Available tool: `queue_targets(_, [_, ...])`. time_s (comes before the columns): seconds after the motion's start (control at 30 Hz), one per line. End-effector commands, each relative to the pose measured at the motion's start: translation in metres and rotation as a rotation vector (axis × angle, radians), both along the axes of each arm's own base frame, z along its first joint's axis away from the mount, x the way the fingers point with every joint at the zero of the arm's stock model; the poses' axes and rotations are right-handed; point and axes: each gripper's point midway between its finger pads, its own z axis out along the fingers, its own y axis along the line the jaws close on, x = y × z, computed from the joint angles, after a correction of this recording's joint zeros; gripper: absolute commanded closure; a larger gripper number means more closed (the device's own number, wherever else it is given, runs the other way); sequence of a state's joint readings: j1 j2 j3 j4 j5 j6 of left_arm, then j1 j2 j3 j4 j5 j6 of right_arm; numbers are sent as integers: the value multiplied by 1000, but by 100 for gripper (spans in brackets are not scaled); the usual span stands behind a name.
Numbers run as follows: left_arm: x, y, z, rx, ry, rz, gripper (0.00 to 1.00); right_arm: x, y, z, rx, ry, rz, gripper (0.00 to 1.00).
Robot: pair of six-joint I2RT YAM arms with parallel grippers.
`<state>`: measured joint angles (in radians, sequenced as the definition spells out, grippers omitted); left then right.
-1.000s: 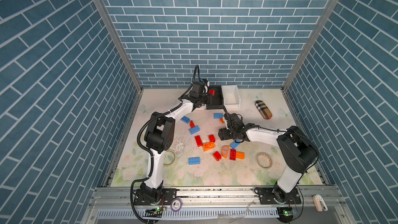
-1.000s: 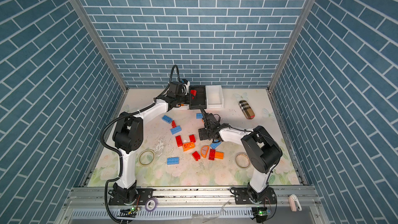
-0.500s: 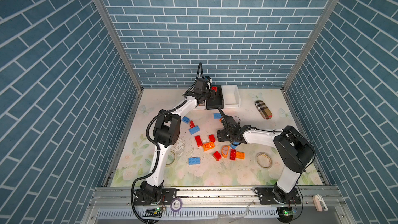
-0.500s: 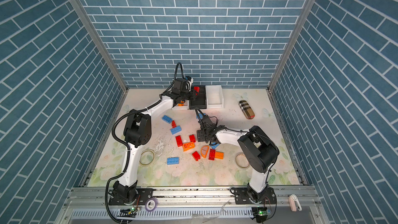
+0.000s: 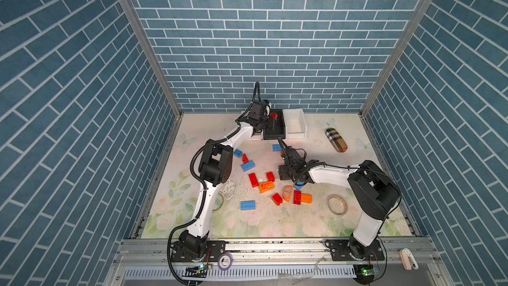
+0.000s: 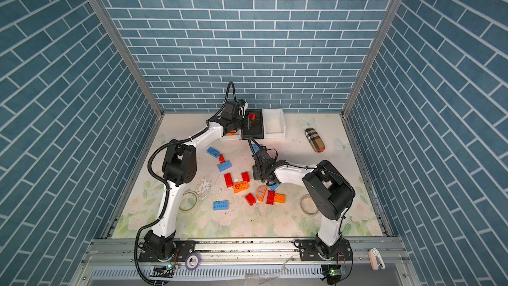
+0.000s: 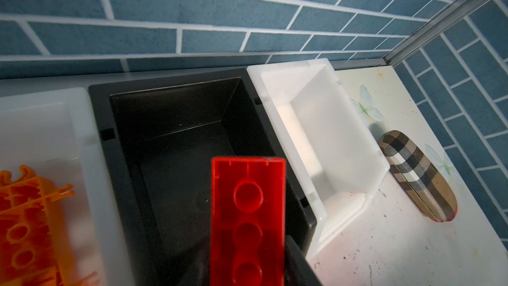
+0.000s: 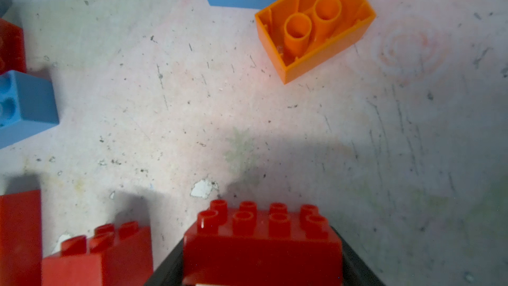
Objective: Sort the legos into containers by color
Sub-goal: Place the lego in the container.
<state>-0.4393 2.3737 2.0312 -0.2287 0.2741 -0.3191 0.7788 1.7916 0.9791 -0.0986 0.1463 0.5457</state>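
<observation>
Nearest you, a blue brick [image 5: 247, 205] lay alone on the table [image 5: 302, 224], with red and orange legos [image 5: 306, 198] scattered just behind it. Your right gripper [image 5: 285, 174] sat low among them, jaws flanking an eight-stud red brick [image 8: 261, 251]; I could not tell whether they pressed it. At the back, your left gripper [image 5: 271, 121] was clamped on a narrow red brick [image 7: 247, 215], hollow side showing, above the black bin [image 7: 170, 81]. Orange pieces [image 7: 24, 229] sat in the white bin [image 7: 85, 133] beside it.
</observation>
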Motion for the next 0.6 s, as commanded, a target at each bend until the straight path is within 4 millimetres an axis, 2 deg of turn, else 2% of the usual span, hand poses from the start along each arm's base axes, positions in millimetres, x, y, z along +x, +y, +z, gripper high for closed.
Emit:
queue_targets(0.0, [-1, -2, 4, 9, 0, -5, 48, 2, -4, 9, -11, -6, -40, 44])
queue_targets(0.17, [-5, 0, 13, 14, 0, -7, 41, 11, 1, 27, 39, -23, -34, 45])
queue_targets(0.37, [-18, 8, 36, 3, -31, 0, 40, 30, 6, 57, 156, -56, -28, 45])
queue_targets(0.57, [-38, 30, 61, 12, -87, 42, 40, 54, 10, 78, 285, -61, -34, 45])
